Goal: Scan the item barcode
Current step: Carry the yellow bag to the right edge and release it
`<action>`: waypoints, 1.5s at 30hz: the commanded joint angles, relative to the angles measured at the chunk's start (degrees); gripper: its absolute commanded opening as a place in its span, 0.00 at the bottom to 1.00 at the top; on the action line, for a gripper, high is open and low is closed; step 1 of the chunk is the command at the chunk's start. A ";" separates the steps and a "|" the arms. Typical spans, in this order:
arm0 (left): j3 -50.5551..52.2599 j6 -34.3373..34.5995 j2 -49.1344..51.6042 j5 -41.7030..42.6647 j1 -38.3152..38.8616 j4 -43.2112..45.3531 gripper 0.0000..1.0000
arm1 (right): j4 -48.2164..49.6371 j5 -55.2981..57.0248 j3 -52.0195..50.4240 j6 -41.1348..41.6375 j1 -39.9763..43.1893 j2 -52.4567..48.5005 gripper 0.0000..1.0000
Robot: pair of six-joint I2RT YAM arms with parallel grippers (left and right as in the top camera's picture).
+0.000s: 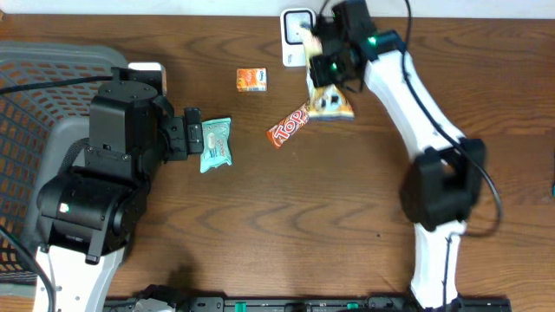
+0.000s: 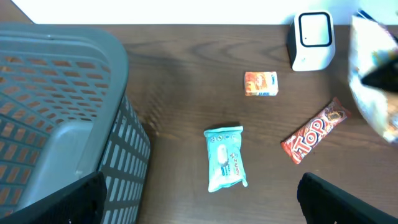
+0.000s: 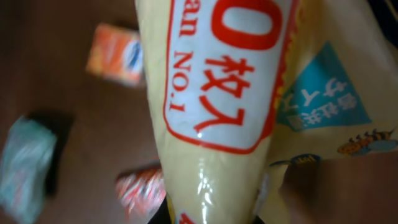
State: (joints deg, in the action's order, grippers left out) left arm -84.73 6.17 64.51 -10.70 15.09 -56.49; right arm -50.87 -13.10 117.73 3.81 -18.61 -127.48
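A gray mesh basket (image 1: 35,87) sits at the left edge of the brown wooden table (image 1: 286,225). A teal wipes pack (image 1: 216,144) lies near it. An orange box (image 1: 251,80) and a red TOP candy bar (image 1: 289,126) lie farther right, apart.

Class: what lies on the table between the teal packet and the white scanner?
A small orange box, between teal packet and white scanner; the overhead view shows it.
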 commanded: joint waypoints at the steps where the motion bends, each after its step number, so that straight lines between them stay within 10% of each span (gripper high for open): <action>1: 0.02 -0.09 0.22 -0.50 -0.31 -0.07 0.98 | -0.68 3.50 11.19 -1.11 -0.63 -7.41 0.01; 16: 0.02 -0.09 0.22 -0.50 -0.31 -0.07 0.98 | 4.98 14.29 25.27 0.46 -3.91 -22.62 0.01; 28: 0.02 -0.09 0.22 -0.50 -0.31 -0.07 0.98 | -27.32 13.22 45.77 1.97 -1.46 -21.59 0.01; 36: 0.02 -0.09 0.22 -0.50 -0.28 -0.07 0.98 | -45.83 32.15 50.25 4.13 8.37 -21.51 0.01; 45: 0.02 -0.09 0.22 -0.50 -0.31 -0.07 0.98 | -41.29 39.23 40.70 6.88 27.45 -21.57 0.01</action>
State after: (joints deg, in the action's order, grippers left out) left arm -84.73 6.17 64.53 -10.70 15.09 -56.55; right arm -93.10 21.74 161.51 8.38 3.27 -149.51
